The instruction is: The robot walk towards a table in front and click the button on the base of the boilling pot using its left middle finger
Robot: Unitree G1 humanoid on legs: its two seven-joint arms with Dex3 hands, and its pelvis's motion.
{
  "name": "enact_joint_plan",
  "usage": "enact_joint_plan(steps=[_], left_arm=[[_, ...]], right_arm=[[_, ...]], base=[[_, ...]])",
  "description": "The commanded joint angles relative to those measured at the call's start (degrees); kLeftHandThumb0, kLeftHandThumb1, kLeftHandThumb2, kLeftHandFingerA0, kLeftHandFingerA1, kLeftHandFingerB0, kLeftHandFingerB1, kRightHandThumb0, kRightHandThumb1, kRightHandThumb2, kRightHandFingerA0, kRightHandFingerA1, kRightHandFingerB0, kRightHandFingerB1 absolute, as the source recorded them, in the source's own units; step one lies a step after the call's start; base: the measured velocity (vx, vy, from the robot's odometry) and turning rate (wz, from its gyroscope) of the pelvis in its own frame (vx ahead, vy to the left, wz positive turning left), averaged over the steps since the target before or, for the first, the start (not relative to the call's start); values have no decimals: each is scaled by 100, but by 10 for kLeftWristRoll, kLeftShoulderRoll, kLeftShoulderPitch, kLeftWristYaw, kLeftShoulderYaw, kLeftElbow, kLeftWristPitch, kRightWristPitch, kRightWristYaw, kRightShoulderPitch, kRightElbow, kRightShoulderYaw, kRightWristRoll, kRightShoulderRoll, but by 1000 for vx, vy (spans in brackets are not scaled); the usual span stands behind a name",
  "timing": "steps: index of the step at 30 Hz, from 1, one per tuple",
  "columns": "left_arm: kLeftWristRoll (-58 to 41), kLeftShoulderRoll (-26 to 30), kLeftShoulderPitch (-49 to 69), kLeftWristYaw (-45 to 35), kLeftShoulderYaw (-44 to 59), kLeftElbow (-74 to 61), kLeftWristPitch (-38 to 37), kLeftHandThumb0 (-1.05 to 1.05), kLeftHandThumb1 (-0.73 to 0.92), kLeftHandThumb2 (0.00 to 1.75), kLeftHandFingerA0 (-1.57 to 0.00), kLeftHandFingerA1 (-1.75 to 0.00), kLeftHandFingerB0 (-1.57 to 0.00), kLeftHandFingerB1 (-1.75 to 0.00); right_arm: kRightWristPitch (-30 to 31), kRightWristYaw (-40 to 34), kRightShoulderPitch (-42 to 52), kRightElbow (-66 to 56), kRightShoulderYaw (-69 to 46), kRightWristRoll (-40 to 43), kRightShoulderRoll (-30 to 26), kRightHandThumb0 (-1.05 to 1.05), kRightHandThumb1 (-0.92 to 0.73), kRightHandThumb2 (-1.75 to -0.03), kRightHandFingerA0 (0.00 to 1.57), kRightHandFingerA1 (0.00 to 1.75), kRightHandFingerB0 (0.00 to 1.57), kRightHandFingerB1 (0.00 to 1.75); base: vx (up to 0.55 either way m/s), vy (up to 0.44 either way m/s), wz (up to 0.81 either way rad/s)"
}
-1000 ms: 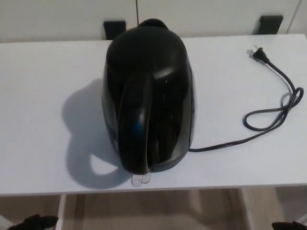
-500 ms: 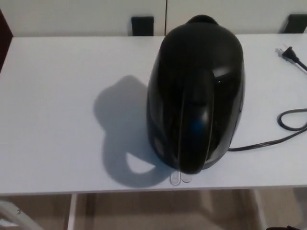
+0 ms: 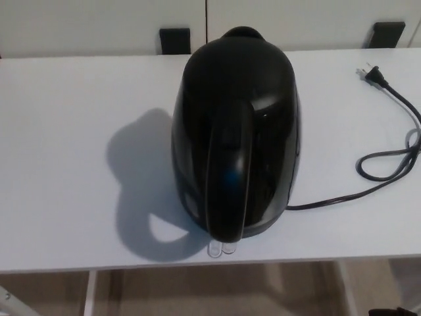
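At the left of the head view the white table (image 3: 59,164) is bare apart from the pot's shadow, and no left hand shows, so whether it is released or clenched cannot be told. Toward the middle stands the black boiling pot (image 3: 237,125), its handle (image 3: 227,178) pointing at the robot, and just below the handle's foot a small clear button (image 3: 222,248) juts from the base at the table's near edge. To the right the power cord (image 3: 388,155) loops across the table, its plug (image 3: 371,76) lying loose and unplugged. A dark sliver at the bottom right corner may be the right hand, too little to judge. The robot appears to be at the approach step, already facing the table; the next move calls for bringing the left hand up from below the near edge and lining its middle finger on that clear button.
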Motion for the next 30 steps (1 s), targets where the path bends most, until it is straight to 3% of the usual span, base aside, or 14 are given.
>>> enact_joint_plan(steps=[1,7,10,11,13,15,16,24,25,29,30], left_arm=[[80,23,18,46,-13,-28,-57,-45,64,60,-43,-34,-31,-31],[318,95,8,163,-45,-171,-188,-42,74,63,-26,-30,-16,-27],[416,124,-9,201,-54,-241,-207,-40,78,65,-22,-29,-15,-27],[446,133,-19,198,-54,-279,-219,-44,73,75,-14,-32,-12,-32],[478,145,-34,203,-59,-313,-228,-39,80,66,-18,-28,-11,-25],[480,140,-67,203,-62,-330,-251,-48,66,75,-16,-34,-13,-34],[475,140,-72,195,-64,-332,-250,-26,67,112,0,-47,0,-48],[487,139,-155,200,-80,-329,-240,-27,62,107,0,-47,0,-48],[485,139,-169,198,-82,-328,-242,-40,67,64,-11,-27,-9,-21],[482,137,-192,197,-94,-328,-241,-40,68,64,-10,-27,-9,-20],[488,137,-193,200,-99,-330,-240,-49,63,71,-8,-31,-6,-19]], right_arm=[[3,5,11,-1,-2,4,-5,-14,-51,-54,63,52,42,44],[-2,12,5,2,-6,8,-4,-12,-52,-55,63,53,41,44],[2,4,2,1,-4,4,-2,-13,-53,-55,65,53,42,44],[0,3,3,-1,-3,3,-3,-12,-53,-54,65,54,42,44],[4,2,3,-5,-3,2,-3,-13,-52,-54,65,53,42,44],[16,-1,1,-12,1,-4,-5,-17,-52,-54,63,51,42,43],[15,0,2,-13,2,-4,-6,-16,-52,-55,64,52,41,43],[3,22,-3,-18,-1,3,-13,-23,-51,-54,59,53,39,43],[3,28,-7,-18,0,3,-16,-30,-50,-54,57,53,38,43],[3,37,-5,-26,-5,10,-19,-23,-50,-54,62,54,39,43],[-2,37,-1,-25,-7,12,-18,-24,-48,-54,62,55,40,44]], base=[[0,0,0],[0,0,0],[0,0,0],[0,0,0],[0,0,0],[0,0,0],[0,0,0],[0,0,0],[0,0,0],[0,0,0],[0,0,0]])
